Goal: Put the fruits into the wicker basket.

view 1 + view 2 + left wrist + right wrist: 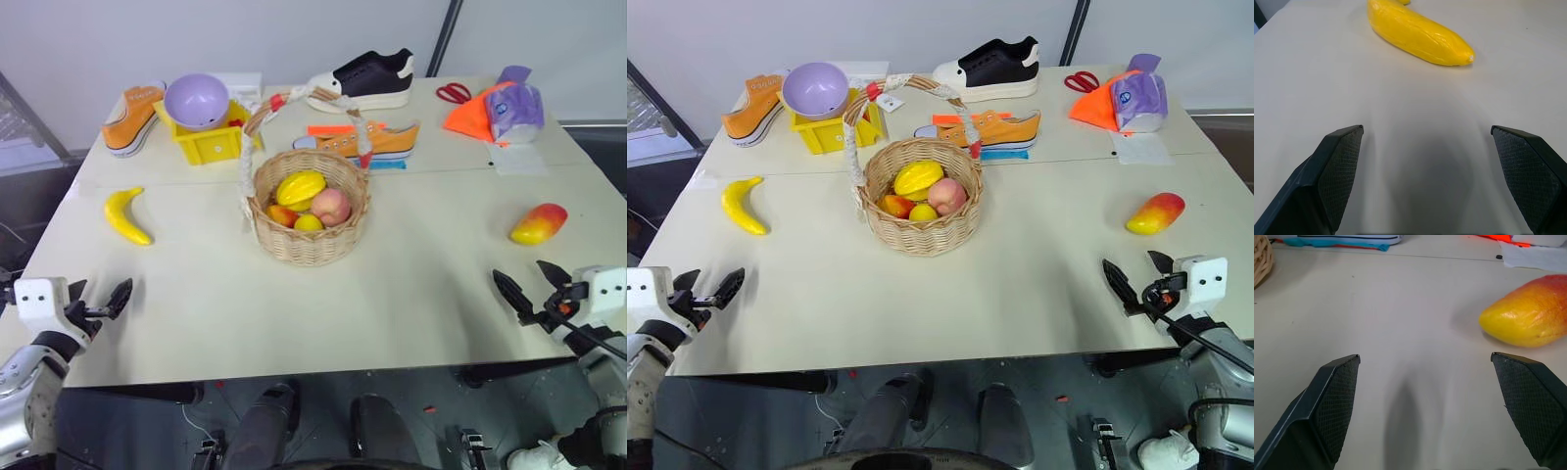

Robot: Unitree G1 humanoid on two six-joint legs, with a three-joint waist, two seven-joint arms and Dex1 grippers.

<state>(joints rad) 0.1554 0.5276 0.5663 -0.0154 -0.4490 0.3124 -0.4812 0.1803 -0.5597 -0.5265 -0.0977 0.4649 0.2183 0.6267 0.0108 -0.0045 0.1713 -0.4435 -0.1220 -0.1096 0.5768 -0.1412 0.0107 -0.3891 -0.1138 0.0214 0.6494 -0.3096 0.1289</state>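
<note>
The banana [127, 215] lies on the table's left side, ahead of my left gripper [98, 293], which hovers open at the near left edge with nothing between its fingers. In the left wrist view the banana [1418, 34] is beyond the spread fingers [1337, 171]. The red-to-yellow mango [538, 224] rests on the right side, just ahead of my open, empty right gripper [526, 279], slightly to its right. The wicker basket [309, 245] stands at the table's centre with its tall handle upright, holding an apple [331, 206], a star-like yellow fruit [300, 187] and other small fruits.
At the back stand a yellow bin [211, 145] with a purple bowl [196, 100] on it, an orange shoe [132, 117] at the far left, another orange shoe [377, 143], a black-and-white shoe [367, 78], red scissors [453, 93] and an orange cloth with a purple bag [500, 111].
</note>
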